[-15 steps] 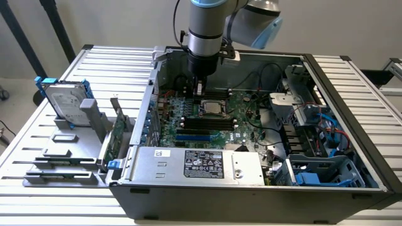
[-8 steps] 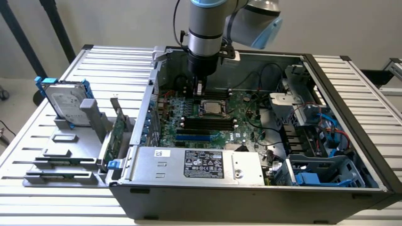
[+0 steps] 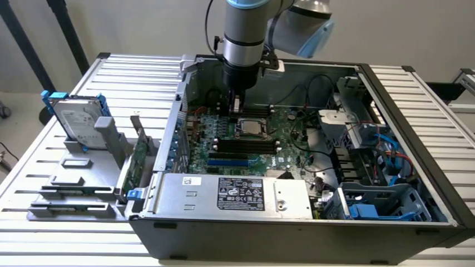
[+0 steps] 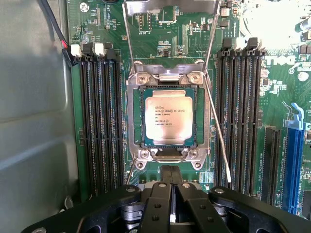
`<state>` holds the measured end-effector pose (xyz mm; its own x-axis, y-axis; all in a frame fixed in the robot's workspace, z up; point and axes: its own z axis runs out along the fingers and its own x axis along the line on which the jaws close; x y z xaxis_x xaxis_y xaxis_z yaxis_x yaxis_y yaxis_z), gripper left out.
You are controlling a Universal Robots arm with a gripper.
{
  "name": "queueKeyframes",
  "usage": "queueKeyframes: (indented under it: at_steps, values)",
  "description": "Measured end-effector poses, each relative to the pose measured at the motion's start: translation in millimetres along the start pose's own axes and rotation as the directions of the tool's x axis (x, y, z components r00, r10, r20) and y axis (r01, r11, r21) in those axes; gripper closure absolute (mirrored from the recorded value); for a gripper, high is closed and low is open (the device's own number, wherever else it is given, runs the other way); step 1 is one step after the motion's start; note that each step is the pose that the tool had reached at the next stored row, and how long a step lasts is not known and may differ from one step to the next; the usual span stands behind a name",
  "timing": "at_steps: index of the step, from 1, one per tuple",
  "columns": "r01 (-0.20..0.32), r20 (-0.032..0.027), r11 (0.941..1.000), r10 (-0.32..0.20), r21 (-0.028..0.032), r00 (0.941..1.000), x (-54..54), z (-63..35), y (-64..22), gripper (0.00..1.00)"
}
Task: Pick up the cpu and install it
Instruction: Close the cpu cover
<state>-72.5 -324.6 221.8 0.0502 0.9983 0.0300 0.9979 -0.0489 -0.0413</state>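
Robot arm's pincer (image 3: 236, 107), shut and empty, hangs over a cpu (image 4: 168, 118) lying in its socket (image 4: 132, 121).

An open computer case (image 3: 297, 236) stands on a slatted counter (image 3: 74, 245), reaching toward the counter's edge on the exterior view's right. The cpu, a small square chip with a silver-grey top, lies flat inside the socket's metal frame on the green motherboard (image 4: 146, 43), with black memory slots (image 4: 99, 121) on both sides. The socket's hinged metal plate (image 4: 170, 6) stands raised, clear of the chip. The black fingers are pressed together just above the socket, not touching the chip. Near the counter's edge on the exterior view's left, a hard drive (image 3: 78, 119) with blue rails and a green card (image 3: 133, 161) stand upright in grey holders.
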Motion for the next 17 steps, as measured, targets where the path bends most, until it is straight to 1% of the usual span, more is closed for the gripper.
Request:
queueKeyframes:
  at_steps: [3,7,13,17]
  values:
    - [0.000,-0.0020,1.0000,0.000,0.0010,1.0000,0.4,-3.8,9.8,0.89]
    - [0.000,-0.0040,1.0000,0.000,0.0027,1.0000,0.5,-13.4,27.2,0.89]
    - [0.001,-0.0095,1.0000,0.000,0.0047,1.0000,0.2,-29.2,54.1,0.89]
    - [0.001,-0.0138,1.0000,-0.001,0.0052,0.9999,0.0,-34.7,72.2,0.89]
